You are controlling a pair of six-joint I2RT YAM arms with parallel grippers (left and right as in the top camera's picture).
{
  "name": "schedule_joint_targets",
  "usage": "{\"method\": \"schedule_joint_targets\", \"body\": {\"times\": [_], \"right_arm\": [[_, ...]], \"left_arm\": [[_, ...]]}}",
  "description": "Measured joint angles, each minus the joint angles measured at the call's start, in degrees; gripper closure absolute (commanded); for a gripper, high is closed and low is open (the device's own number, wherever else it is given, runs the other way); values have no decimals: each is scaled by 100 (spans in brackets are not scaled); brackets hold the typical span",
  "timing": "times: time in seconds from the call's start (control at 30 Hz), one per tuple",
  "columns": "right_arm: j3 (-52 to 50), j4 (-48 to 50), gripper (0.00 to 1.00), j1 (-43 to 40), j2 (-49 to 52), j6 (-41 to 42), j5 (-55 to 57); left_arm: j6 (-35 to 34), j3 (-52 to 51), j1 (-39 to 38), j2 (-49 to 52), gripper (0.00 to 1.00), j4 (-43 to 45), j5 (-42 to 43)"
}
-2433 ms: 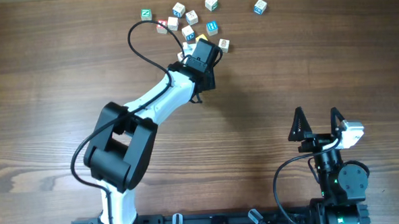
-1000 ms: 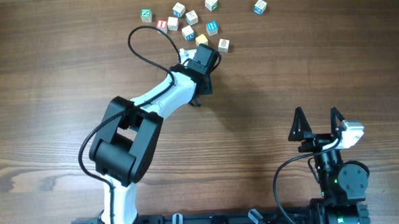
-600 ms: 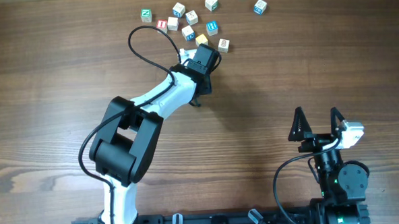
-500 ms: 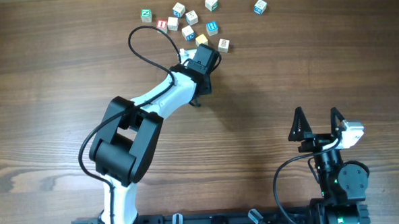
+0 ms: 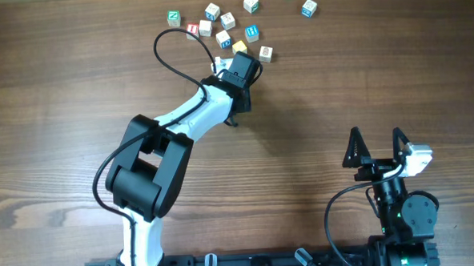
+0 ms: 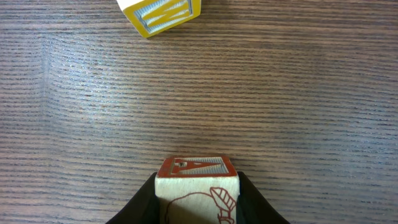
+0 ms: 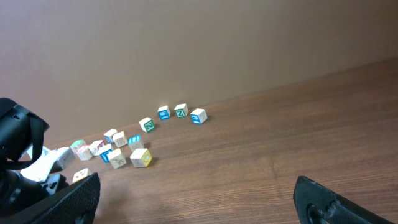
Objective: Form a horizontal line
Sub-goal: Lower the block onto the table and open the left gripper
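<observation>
In the left wrist view my left gripper [image 6: 196, 194] is shut on a small wooden cube [image 6: 196, 186] with a red-framed top and a red drawing on its near face. Both black fingers [image 6: 144, 200] press its sides, and it rests on the table. From overhead the left gripper [image 5: 236, 109] sits just below the cluster of cubes and hides the held cube. My right gripper [image 5: 376, 147] stands open at the lower right with nothing between its fingers, as the right wrist view also shows [image 7: 199, 208]. A horizontal line of cubes is not in view.
Several loose letter cubes lie scattered at the table's far edge, among them a yellow cube [image 5: 239, 46], a blue-marked cube [image 5: 252, 30], a red-marked cube [image 5: 192, 28] and a green-marked cube [image 5: 173, 18]. The yellow cube [image 6: 163, 14] lies just ahead of the left gripper.
Since the earliest frame the left arm's elbow has swung right and its wrist has shifted slightly; over the last second it has stayed put while its jaws narrowed onto the cube. The right arm has not moved.
</observation>
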Motion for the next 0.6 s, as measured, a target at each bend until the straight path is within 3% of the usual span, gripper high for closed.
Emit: {"method": "schedule_joint_targets", "body": {"times": [0.6], "right_arm": [[0,0,0,0,0,0,0]], "left_arm": [[483,0,7,0,90,15,33]]}}
